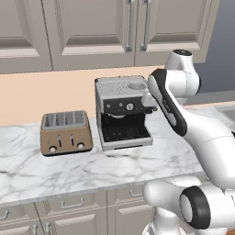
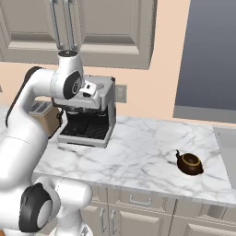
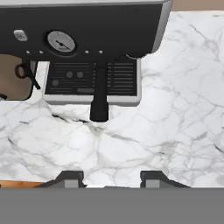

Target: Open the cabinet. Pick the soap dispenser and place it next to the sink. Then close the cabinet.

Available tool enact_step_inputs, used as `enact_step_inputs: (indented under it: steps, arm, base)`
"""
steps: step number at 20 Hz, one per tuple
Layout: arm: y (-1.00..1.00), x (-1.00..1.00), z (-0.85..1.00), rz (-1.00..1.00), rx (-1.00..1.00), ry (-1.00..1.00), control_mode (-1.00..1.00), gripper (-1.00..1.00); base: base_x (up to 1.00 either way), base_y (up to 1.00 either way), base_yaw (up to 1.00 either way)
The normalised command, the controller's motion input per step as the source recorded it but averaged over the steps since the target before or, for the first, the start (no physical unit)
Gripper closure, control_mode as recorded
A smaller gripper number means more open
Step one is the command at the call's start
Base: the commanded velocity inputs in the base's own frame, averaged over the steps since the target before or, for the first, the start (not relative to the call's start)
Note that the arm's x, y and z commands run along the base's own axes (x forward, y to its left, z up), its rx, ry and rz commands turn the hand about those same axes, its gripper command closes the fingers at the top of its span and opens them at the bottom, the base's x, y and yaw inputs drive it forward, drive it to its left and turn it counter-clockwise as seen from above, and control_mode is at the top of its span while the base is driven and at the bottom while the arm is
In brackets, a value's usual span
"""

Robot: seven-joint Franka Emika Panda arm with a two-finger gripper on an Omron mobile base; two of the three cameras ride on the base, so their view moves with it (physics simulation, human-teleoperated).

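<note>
Looking from the left base view, I see my arm (image 1: 183,114) rise from the lower right and bend up in front of the coffee machine (image 1: 121,112), which stands on the marble counter (image 1: 69,170). A brown toaster (image 1: 64,132) sits to its left, a little apart. Above, the cabinet (image 1: 98,32) has both doors shut, its two long silver handles (image 1: 137,25) side by side just above my arm. Low cabinets with short handles run under the counter. At the right edge a sliver of the sink (image 1: 228,112) shows.

From the right base view, my arm (image 2: 41,92) comes up from the lower left and my hand sits against the front of the coffee machine (image 2: 94,113). The toaster (image 2: 46,115) peeks out behind my arm. The cabinet (image 2: 106,27) hangs closed above, handles (image 2: 64,23) right over my elbow. A small dark brown teapot (image 2: 189,163) rests on the counter (image 2: 133,152) well to the right, near the sink (image 2: 228,143) at the frame edge.

In the hand view, my fingers (image 3: 111,178) stand apart with nothing between them, hovering over bare counter (image 3: 166,122). Ahead is the coffee machine's (image 3: 87,39) dark front with its round gauge, drip tray and the black portafilter handle (image 3: 99,100) pointing toward me. I cannot tell where the soap dispenser is.
</note>
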Motion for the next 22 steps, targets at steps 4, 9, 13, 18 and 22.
enact_step_inputs:
  steps: [4, 9, 13, 18, 22]
  arm:
    - [0.05, -0.20, 0.00, 0.06, 0.00, -0.02, -1.00, -1.00]
    - [0.18, -0.13, 0.00, 0.06, 0.00, 0.00, -1.00, -1.00]
    - [-0.07, -0.37, 0.44, 0.00, 0.00, -0.33, -1.00, -1.00]
    - [-0.05, -0.36, 0.66, -0.02, 0.08, -0.30, -1.00, -1.00]
    - [0.00, -0.32, 0.68, -0.01, 0.03, -0.21, -1.00, -1.00]
  base:
    - [0.00, 0.00, 0.00]
    - [0.00, 0.00, 0.00]
    - [0.00, 0.00, 0.00]
    - [0.00, 0.00, 0.00]
    - [0.00, 0.00, 0.00]
